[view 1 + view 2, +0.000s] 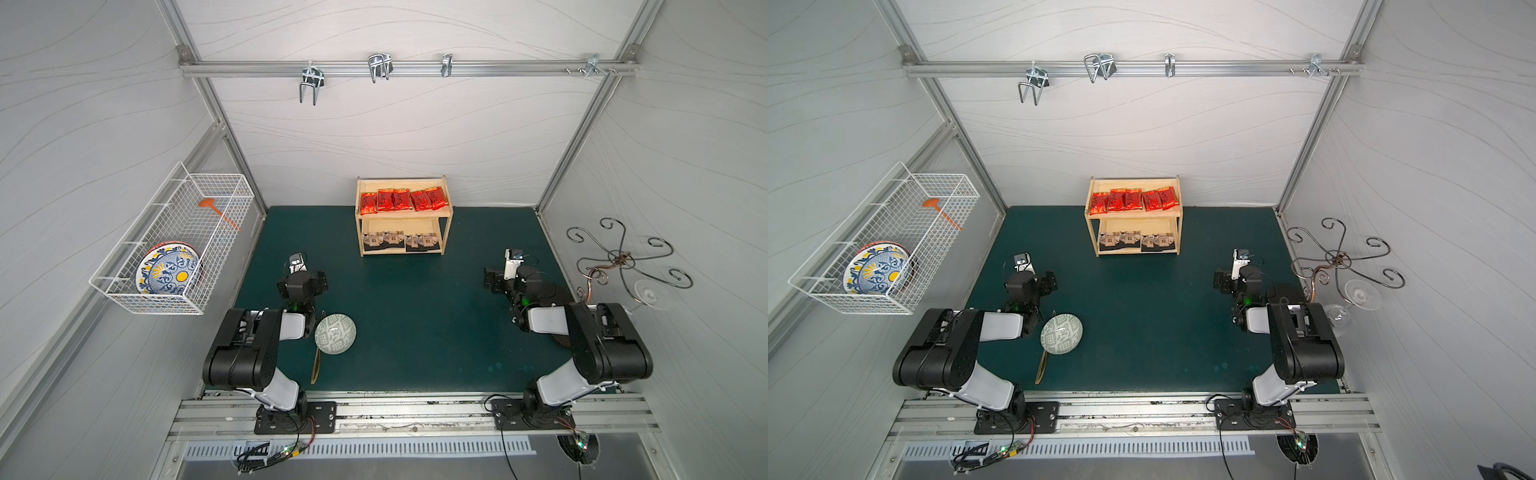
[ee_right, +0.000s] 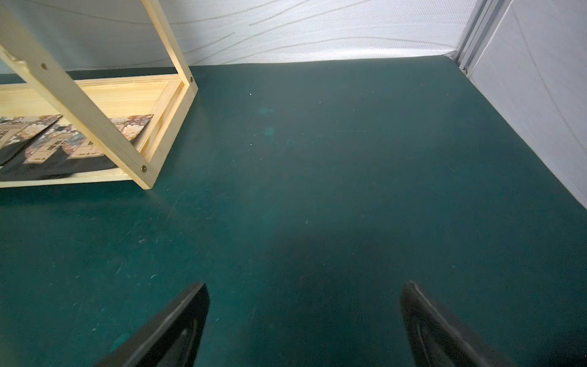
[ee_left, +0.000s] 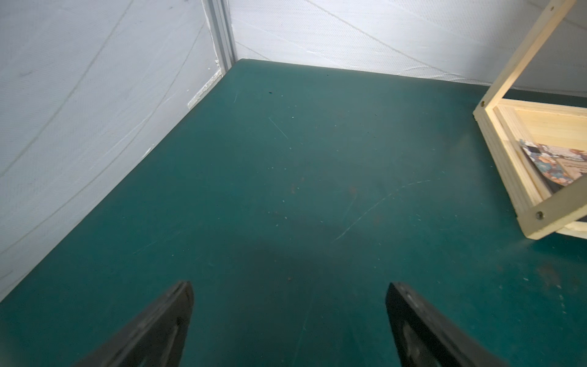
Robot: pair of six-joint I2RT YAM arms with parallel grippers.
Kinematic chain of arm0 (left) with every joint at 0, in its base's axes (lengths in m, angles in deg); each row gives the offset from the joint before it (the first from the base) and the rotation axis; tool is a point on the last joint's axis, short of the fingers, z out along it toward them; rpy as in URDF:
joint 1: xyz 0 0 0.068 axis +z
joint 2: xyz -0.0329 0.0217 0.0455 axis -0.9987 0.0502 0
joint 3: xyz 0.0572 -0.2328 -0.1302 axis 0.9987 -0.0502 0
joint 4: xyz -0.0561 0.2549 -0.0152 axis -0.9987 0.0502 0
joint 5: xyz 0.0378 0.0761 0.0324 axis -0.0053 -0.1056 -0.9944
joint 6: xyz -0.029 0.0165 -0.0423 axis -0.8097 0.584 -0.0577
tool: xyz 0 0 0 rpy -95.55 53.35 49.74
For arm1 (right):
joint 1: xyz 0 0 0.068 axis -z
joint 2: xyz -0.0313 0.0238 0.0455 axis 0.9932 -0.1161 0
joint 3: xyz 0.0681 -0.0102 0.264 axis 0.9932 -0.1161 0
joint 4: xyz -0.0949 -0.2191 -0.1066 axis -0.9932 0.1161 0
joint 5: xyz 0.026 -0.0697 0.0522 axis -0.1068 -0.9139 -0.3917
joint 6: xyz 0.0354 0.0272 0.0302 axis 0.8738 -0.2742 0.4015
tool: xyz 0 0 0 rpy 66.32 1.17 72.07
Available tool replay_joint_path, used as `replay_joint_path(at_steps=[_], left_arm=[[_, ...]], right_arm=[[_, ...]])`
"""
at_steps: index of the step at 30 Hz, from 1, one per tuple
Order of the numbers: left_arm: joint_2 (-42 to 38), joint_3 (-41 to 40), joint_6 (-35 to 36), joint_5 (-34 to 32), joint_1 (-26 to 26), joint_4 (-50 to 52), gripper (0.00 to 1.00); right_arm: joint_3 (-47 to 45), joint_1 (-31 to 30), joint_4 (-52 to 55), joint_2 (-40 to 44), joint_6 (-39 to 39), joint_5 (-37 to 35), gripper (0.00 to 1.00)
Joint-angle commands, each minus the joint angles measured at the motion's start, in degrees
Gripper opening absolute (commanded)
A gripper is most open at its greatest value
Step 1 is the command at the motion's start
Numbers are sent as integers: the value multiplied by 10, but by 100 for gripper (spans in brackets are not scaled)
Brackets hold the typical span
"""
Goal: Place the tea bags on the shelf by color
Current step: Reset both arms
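You have a green worktop (image 1: pixel 415 324). At the middle of its far edge stands the shelf (image 1: pixel 402 215), with five red bags (image 1: pixel 401 200) in a row on the top tier and four brown bags (image 1: pixel 399 240) on the bottom. Toward the front left corner sits a bowl (image 1: pixel 335 334), with a thin gold utensil (image 1: pixel 316 368) against its rim.

This is looking like a robotics lab test cell. Aluminium framing (image 1: pixel 409 68) is boxing in the space, with plain white wall panels (image 1: pixel 395 137) closing three sides. The left arm (image 1: pixel 249 345) and the right arm (image 1: pixel 598 345) are sitting bolted to a metal rail (image 1: pixel 415 409) along the front edge of a green tabletop (image 1: pixel 415 316), with loose cables (image 1: pixel 270 453) trailing below. Household props are serving as staging: a wire basket (image 1: pixel 178 232) hanging on one wall, a small wooden shelf (image 1: pixel 403 215) and a patterned bowl (image 1: pixel 335 333).
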Motion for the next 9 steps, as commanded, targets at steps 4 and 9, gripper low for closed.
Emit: replay_joint_path(at_steps=[4, 9], left_arm=[[4, 2, -5, -15, -1, -31, 99], [2, 0, -6, -15, -1, -31, 99]], right_arm=[[32, 5, 40, -24, -19, 59, 99], [7, 7, 12, -6, -20, 62, 99]])
